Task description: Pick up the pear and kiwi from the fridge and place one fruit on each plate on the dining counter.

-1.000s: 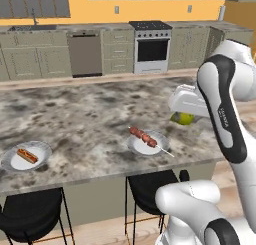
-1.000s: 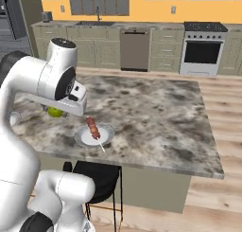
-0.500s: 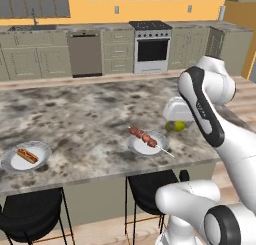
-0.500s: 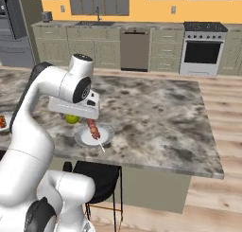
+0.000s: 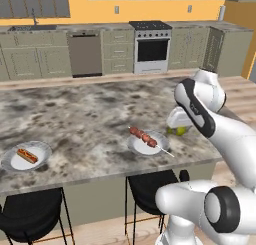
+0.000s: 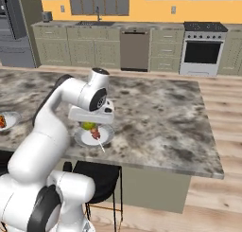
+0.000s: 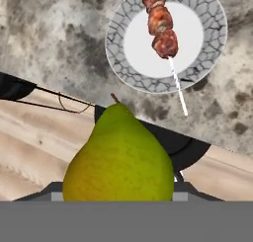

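1. You see the gripper (image 5: 178,130) clamped on the pear (image 7: 118,159) (stem pointing away from the hand), above the dining counter (image 5: 75,114).
2. Just beyond the pear sits the skewer plate (image 7: 207,48).
3. Farther left you find the hot-dog plate (image 5: 26,156).

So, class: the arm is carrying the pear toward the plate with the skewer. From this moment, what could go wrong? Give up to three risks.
1. The plate already bears a meat skewer across its middle; a pear set down on it could roll off or knock the stick.
2. The plate sits near the dining counter edge above a stool, so a rolling pear might drop to the floor.
3. The end effector comes in low; it may bump the skewer.
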You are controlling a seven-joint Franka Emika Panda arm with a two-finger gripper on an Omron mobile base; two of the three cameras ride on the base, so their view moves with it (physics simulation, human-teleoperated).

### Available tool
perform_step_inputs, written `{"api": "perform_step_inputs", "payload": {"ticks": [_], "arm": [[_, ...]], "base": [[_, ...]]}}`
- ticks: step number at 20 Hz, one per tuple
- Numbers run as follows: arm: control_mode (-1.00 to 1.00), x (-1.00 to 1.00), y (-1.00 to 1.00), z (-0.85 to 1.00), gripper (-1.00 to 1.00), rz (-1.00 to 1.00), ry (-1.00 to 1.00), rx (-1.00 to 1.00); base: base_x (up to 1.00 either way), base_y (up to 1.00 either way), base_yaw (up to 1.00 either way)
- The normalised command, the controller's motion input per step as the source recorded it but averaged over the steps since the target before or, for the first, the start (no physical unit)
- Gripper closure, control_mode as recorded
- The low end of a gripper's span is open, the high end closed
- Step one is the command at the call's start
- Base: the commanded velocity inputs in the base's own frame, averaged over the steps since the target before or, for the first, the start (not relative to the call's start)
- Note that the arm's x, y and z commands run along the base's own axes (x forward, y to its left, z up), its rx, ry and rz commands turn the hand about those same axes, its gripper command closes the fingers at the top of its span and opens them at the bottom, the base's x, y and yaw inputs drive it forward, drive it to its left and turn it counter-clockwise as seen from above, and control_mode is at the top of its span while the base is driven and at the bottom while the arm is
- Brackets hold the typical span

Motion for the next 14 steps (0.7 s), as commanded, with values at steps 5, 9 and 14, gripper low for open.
{"api": "perform_step_inputs", "payload": {"ticks": [5,9,14], "arm": [[-1.00,0.55,-0.08,-0.53,1.00,0.05,0.00,-0.05],[-1.00,0.23,0.14,-0.41,1.00,0.01,-0.02,-0.11],[-1.00,0.07,0.43,-0.31,1.00,0.00,0.00,-0.12]], "base": [[0.00,0.00,0.00],[0.00,0.00,0.00],[0.00,0.00,0.00]]}}
